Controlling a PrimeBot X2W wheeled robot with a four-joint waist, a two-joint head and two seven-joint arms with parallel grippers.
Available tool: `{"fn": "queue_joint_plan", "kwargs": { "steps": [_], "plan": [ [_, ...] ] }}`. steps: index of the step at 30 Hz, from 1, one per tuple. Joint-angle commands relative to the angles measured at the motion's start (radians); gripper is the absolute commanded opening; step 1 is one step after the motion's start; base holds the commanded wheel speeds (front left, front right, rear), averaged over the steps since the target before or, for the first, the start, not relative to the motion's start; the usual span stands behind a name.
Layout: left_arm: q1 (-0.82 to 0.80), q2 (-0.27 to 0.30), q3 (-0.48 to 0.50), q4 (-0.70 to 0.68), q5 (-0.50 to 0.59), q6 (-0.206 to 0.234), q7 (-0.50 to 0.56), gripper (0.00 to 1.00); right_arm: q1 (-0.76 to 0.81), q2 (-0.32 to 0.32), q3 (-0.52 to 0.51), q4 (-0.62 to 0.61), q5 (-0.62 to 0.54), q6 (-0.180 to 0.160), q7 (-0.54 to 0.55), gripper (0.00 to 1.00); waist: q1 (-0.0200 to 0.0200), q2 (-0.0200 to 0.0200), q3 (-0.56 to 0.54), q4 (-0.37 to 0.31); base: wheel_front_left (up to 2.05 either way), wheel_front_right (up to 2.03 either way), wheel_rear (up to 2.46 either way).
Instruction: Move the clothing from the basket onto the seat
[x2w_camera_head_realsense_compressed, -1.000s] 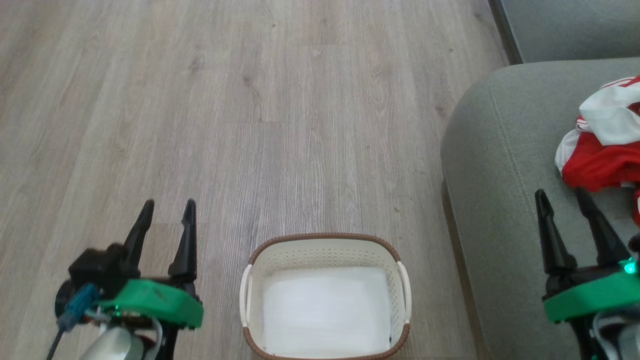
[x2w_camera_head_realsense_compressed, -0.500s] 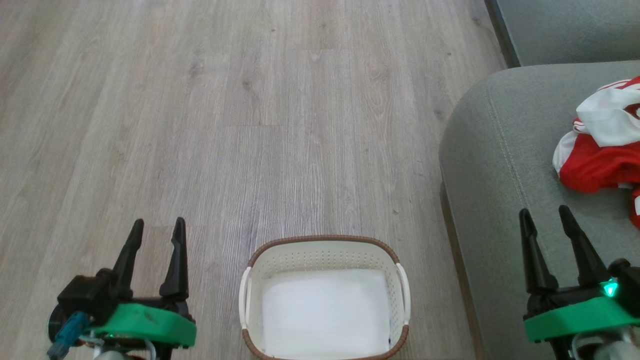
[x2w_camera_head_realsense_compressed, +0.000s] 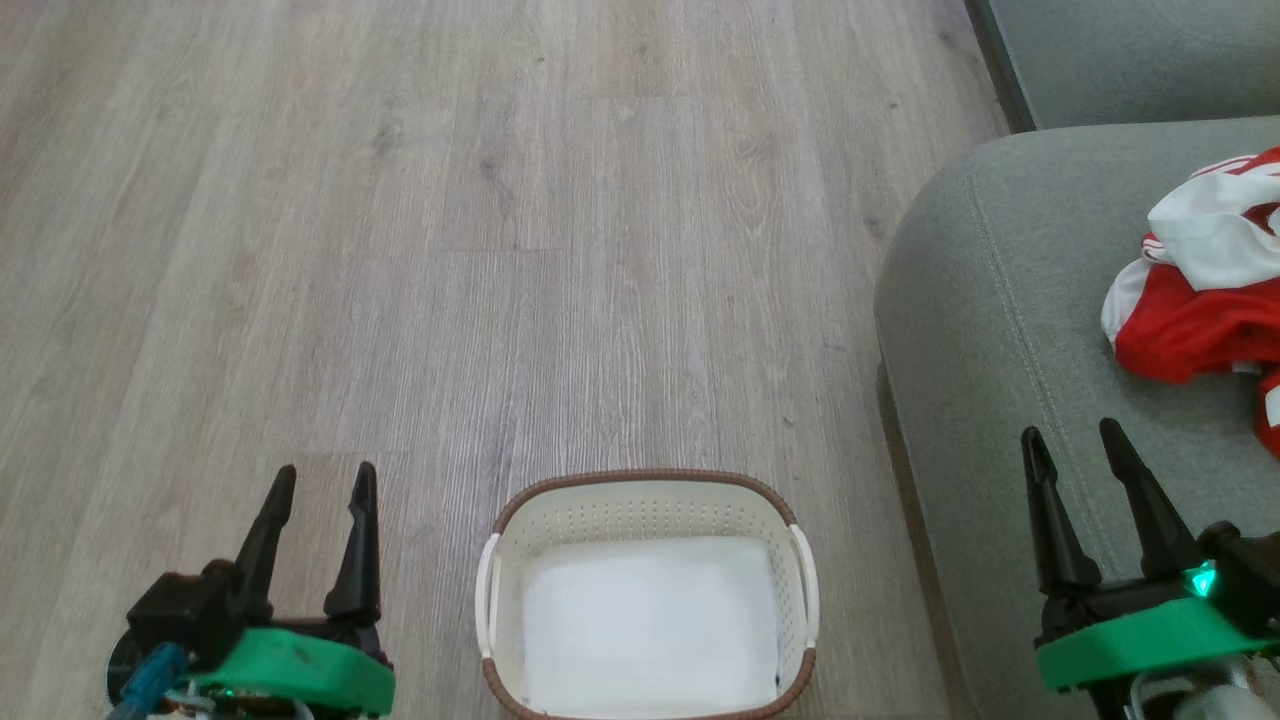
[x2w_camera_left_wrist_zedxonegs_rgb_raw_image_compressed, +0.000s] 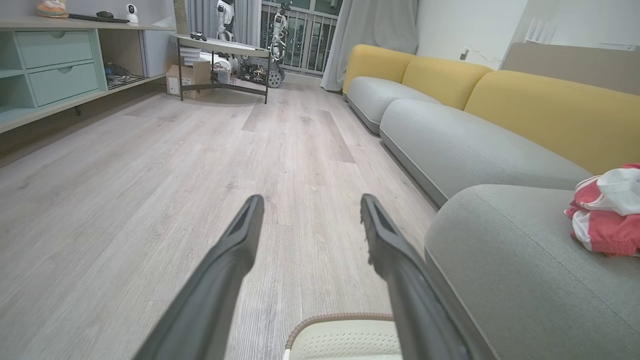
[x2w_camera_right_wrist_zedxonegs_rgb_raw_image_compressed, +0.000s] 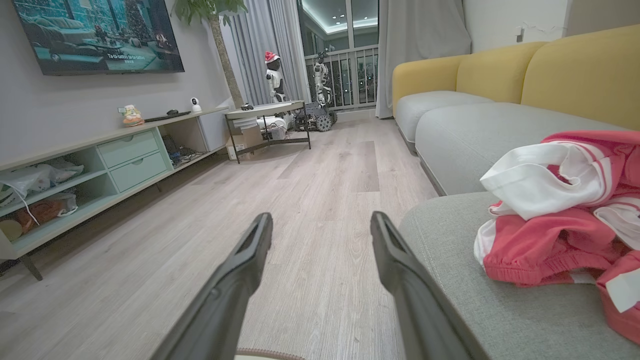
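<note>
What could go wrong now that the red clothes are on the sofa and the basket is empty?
Two small things, maybe. The right gripper hangs over the seat with open jaws, close to the clothing; a swing that way could snag the fabric and drag it off. The empty basket stands on the floor just ahead of the robot, between the left gripper and the seat; rolling forward could bump it.

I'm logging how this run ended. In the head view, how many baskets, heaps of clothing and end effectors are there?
basket: 1
heap of clothing: 1
end effectors: 2, the left end effector and the right end effector, both open
Total: 4
</note>
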Motion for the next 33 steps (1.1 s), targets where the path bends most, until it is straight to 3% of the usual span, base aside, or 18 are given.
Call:
{"fn": "queue_joint_plan", "kwargs": {
  "steps": [1,13,14,18,33],
  "plan": [
    [-0.037,0.002,0.048,-0.024,0.014,-0.009,-0.011,1.0,-0.025,-0.009,0.018,-0.028,-0.006,0.0,-0.013,1.0,0.0,0.0,0.001,0.0,0.0,0.0,0.0],
    [-0.041,-0.029,0.08,0.001,0.045,-0.05,-0.011,1.0,-0.032,-0.005,0.021,-0.026,-0.003,0.0,-0.014,1.0,0.0,0.0,0.003,-0.003,0.0,0.0,0.0],
    [0.0,-0.032,0.037,0.031,0.037,-0.05,0.0,0.0,-0.001,0.003,0.004,0.005,0.0,0.0,0.0,0.0,0.0,0.0,0.003,-0.003,0.0,0.0,0.0],
    [0.014,-0.042,0.029,0.083,0.029,-0.052,0.006,0.0,0.005,0.007,0.016,0.063,0.009,0.0,0.003,0.0,0.0,0.0,0.004,-0.003,0.0,0.0,0.0],
    [-0.011,-0.057,0.066,0.1,-0.12,-0.071,0.046,0.0,-0.023,0.015,0.007,0.087,0.169,0.0,0.038,0.0,0.0,0.0,0.004,-0.005,0.0,0.0,0.0]
  ]
}}
